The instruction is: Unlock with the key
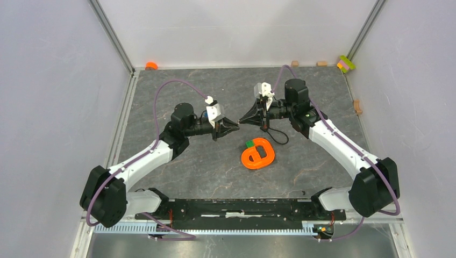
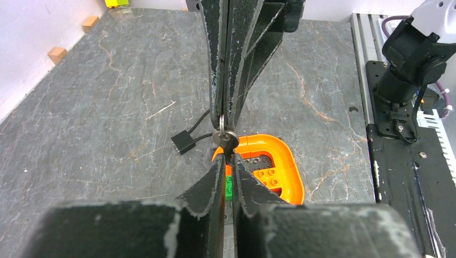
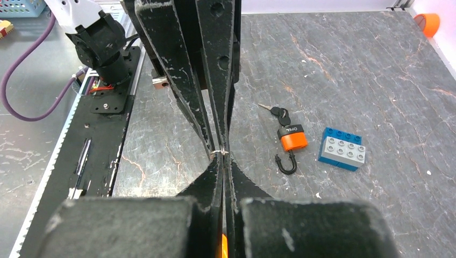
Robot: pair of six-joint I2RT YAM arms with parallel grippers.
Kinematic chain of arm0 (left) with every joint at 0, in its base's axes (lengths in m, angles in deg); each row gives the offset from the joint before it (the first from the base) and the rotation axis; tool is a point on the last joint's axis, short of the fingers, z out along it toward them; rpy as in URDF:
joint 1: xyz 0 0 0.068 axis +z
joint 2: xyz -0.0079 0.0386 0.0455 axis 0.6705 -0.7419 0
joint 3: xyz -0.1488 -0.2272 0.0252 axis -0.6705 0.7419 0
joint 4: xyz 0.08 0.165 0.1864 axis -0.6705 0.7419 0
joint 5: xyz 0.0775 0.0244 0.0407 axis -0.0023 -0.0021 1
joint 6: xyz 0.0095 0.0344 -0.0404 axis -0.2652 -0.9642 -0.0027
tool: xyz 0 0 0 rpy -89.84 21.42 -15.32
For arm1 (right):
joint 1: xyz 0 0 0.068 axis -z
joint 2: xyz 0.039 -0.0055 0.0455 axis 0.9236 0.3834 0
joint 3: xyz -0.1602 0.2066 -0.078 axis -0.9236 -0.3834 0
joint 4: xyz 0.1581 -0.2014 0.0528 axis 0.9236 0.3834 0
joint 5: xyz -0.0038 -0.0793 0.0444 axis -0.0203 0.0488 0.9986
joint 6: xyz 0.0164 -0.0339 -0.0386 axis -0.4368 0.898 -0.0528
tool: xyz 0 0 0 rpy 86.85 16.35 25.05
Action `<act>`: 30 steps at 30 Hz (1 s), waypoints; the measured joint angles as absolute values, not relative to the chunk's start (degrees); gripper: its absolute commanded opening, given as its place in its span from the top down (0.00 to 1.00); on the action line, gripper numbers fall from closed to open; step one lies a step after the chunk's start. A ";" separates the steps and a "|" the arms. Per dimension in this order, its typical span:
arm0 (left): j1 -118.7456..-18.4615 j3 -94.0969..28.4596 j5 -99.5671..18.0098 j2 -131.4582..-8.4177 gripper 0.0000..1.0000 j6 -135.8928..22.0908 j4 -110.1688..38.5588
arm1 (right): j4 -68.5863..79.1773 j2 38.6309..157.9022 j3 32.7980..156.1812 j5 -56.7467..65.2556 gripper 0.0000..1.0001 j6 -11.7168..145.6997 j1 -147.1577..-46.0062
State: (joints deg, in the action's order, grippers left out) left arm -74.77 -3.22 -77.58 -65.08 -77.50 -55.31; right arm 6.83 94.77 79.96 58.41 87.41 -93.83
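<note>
The two arms meet tip to tip above the middle of the table [image 1: 188,91]. The key [image 2: 225,138] hangs in the air between them, its black head showing in the small space between the two sets of tips. The right tool [image 1: 243,120] is pressed together, with the key's thin silvery ring caught at its tips. The left tool [image 1: 235,124] has its fingers shut together, nipping the key's other end. Just near and right of them lies the orange ring-shaped piece [image 1: 267,156], touching a green brick [image 1: 249,143]. A small black lock on a cable [image 2: 183,143] rests on the table beside it. Left of the key, beyond the left arm, lie an orange padlock [image 3: 293,141] and a blue and grey brick [image 3: 342,149].
</note>
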 measured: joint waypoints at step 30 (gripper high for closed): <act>-74.88 -4.35 -86.32 -65.64 0.86 -81.52 -46.63 | 14.28 94.83 79.96 51.70 1.00 93.79 -94.35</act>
